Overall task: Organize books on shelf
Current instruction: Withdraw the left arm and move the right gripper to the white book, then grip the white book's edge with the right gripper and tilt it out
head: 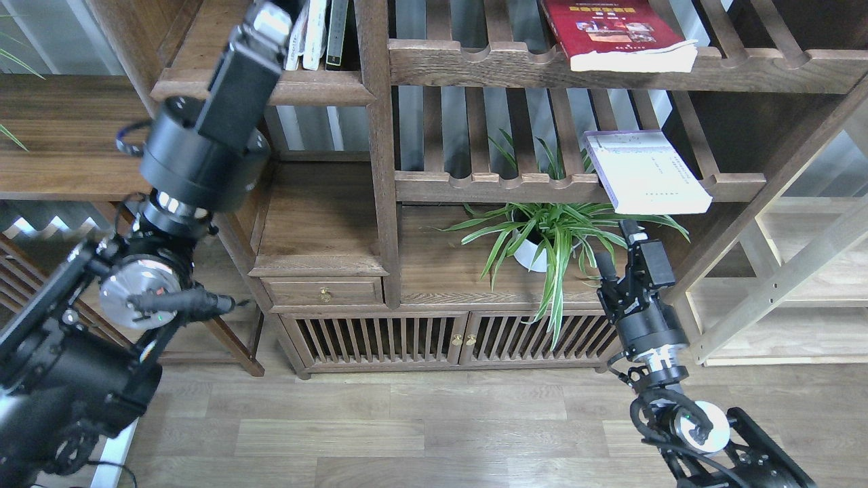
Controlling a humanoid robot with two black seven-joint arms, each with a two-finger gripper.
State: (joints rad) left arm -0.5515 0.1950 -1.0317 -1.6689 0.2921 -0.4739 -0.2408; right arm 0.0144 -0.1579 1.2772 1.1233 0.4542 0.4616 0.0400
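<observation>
White book (647,173) and red book (620,30) lie flat on slatted shelves, right, unsorted. Left gripper (271,17) nears far-left shelf (271,88); its grip unclear. Right gripper (627,261) open, empty.

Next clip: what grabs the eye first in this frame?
The left arm looms large at upper left, its tool raised to the shelf of upright books. At right, a red book and a white book overhang slatted shelves, with the right tool just under the white one, beside a plant.
</observation>
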